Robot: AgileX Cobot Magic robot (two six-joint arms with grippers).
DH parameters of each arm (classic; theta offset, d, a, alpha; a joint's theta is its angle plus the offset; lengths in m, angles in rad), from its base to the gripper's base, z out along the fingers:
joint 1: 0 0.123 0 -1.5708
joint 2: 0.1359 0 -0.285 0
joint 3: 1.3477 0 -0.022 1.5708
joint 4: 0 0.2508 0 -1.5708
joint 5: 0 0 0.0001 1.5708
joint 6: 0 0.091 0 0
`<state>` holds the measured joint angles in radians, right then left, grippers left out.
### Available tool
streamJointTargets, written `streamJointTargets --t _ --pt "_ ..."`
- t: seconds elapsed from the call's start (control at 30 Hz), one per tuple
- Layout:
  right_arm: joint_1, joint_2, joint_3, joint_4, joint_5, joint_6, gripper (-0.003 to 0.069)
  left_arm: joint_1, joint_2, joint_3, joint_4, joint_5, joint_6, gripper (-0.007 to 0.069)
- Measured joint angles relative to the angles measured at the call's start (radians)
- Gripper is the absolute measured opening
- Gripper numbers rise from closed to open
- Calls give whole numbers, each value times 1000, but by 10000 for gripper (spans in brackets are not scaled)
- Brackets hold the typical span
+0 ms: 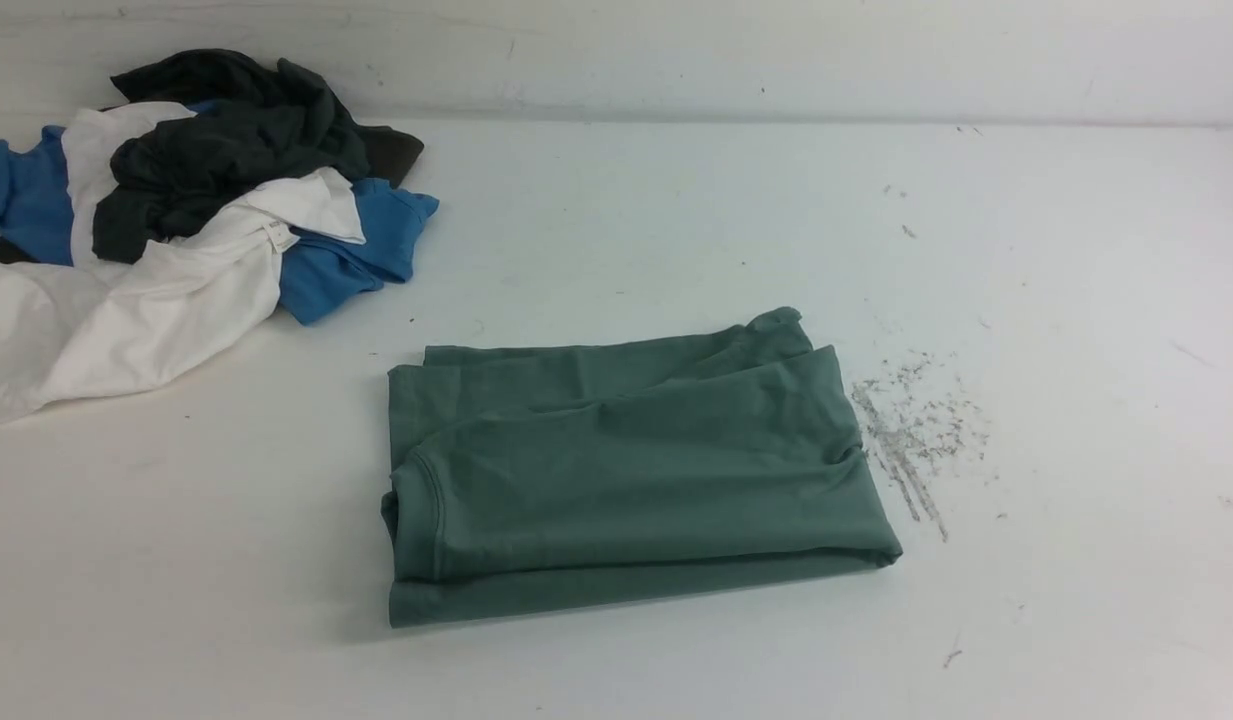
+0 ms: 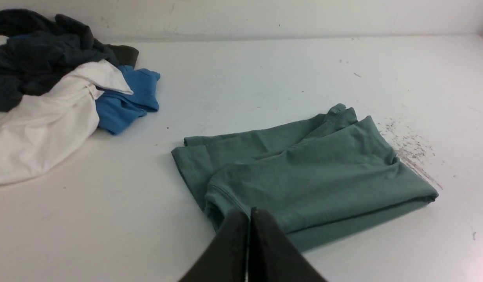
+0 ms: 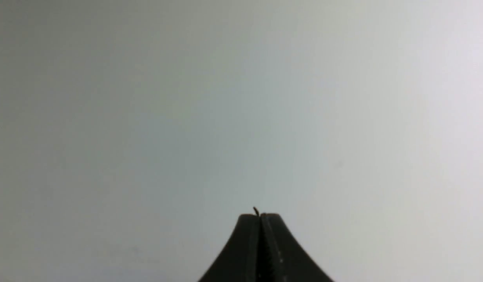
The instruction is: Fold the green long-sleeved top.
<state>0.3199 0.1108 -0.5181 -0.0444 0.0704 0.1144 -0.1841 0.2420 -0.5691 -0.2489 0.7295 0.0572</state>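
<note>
Left pincer (image 2: 249, 213), right pincer (image 3: 261, 216): matte black tapered fingers

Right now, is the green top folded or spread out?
Folded: the green top lies as a compact stacked rectangle on the table, layered edges showing.

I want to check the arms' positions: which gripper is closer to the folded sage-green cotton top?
Left. The left gripper hovers shut beside the folded sage-green cotton top. The right gripper, also shut, faces only a bare pale surface.

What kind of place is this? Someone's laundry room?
More likely a robot test bench than a home: a bare, scuffed white table against a plain wall, one folded green long-sleeved top, and a heap of blue, white and dark grey garments.
</note>
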Motion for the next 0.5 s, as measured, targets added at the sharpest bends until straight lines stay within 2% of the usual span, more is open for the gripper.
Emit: streamJointTargets --t 0.07,0.17,0.5 --pt "0 -60 54 -1 -143 -7 -15 0 -26 51 0 -16 -15 -3" --pt "0 -100 68 -4 -226 -10 -15 0 -28 86 -11 -28 -20 -3" --pt "0 -130 68 -4 -256 -12 -15 0 -28 92 -45 -48 -21 -3"
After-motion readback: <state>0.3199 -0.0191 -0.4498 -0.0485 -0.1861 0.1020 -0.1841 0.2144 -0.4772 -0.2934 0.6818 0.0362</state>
